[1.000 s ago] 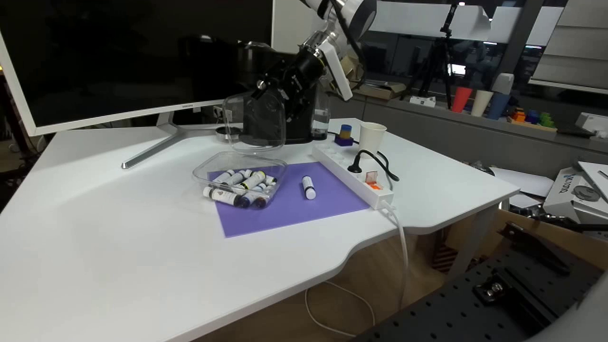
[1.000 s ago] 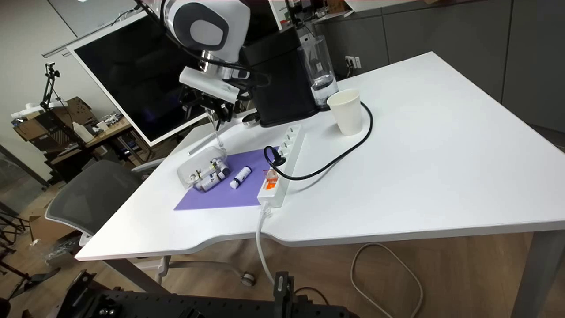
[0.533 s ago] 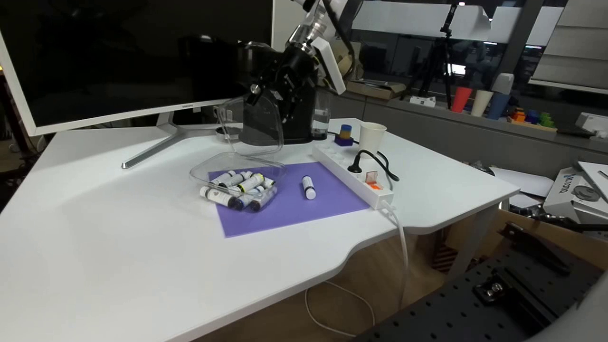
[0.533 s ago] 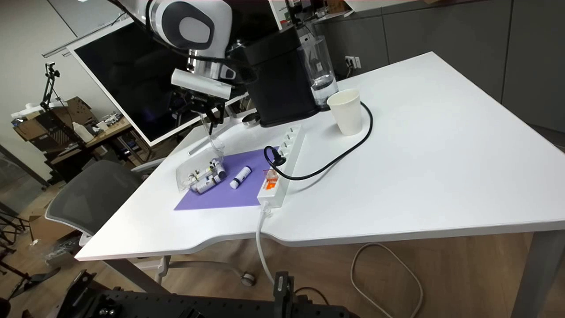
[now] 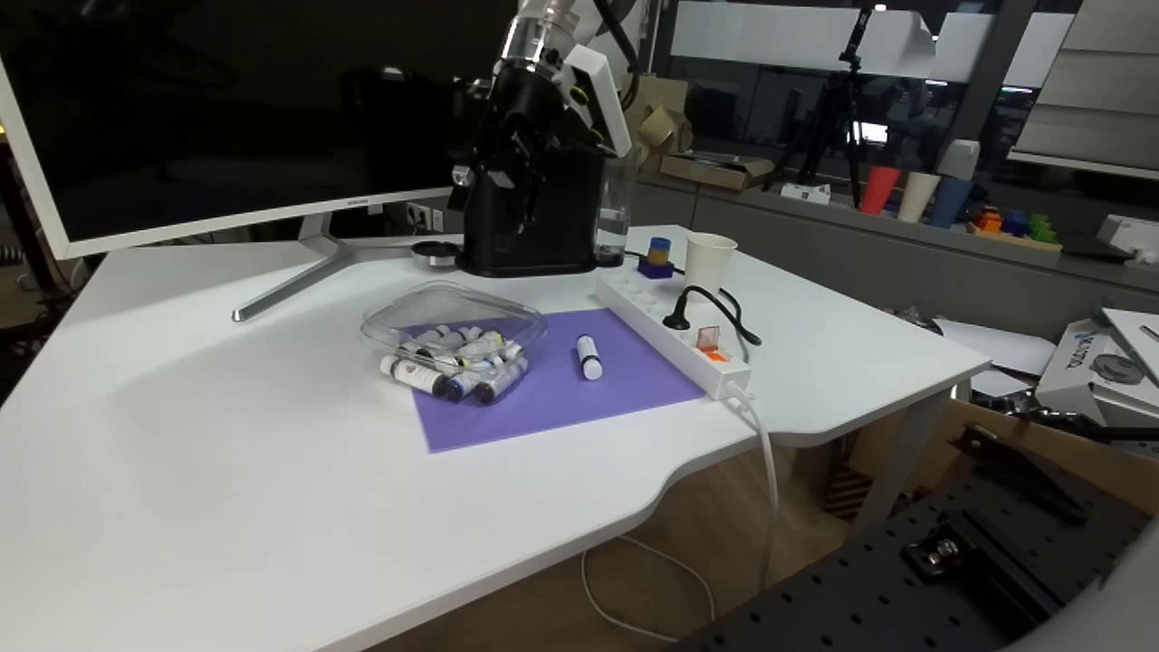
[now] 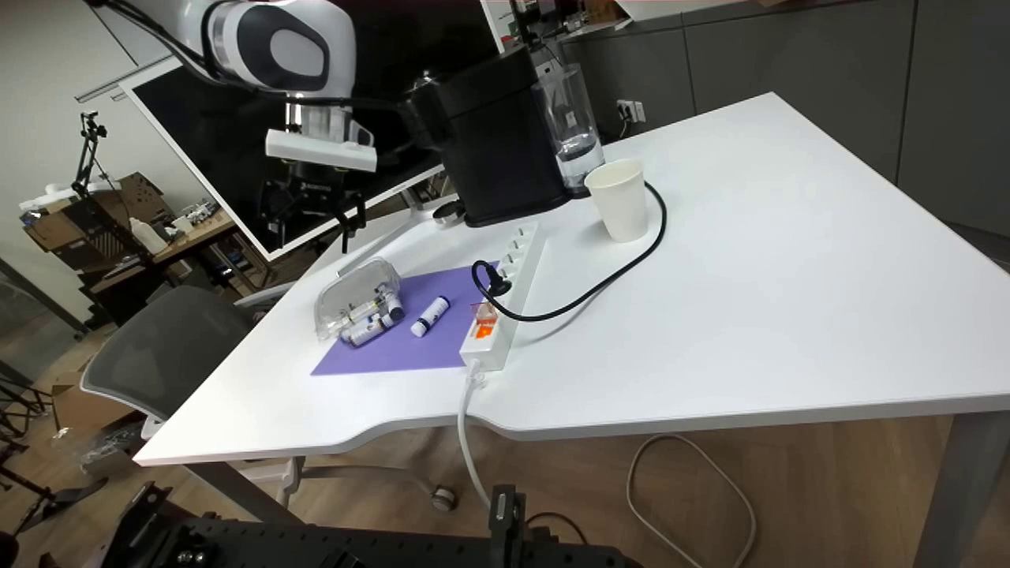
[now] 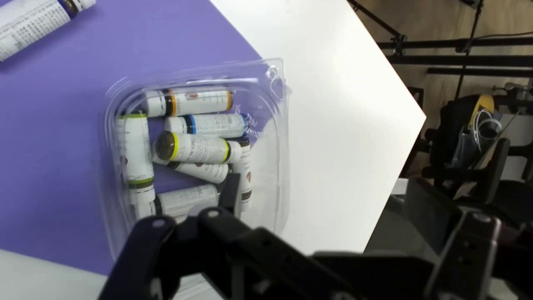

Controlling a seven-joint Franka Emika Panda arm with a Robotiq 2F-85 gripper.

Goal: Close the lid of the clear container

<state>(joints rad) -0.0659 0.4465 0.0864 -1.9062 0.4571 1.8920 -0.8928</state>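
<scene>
Labelled bottles (image 7: 195,148) — print too small to read — show through the clear container (image 5: 529,353), which sits partly on a purple mat (image 5: 579,407), partly on a white desk (image 5: 226,471), before a dark monitor (image 5: 226,118). The lid (image 5: 444,311) lies over it, a tabbed corner pointing off the mat; the long axis is hard to tell. Above, apart, the hand (image 6: 313,239) is spread wide.

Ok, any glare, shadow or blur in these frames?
Wrist view: bright streaks glint on the lid, and the hand looks out of focus; in an exterior view, a soft shadow lies by the black cord on the tabletop; in an exterior view, the dark hand blends into the black box.
</scene>
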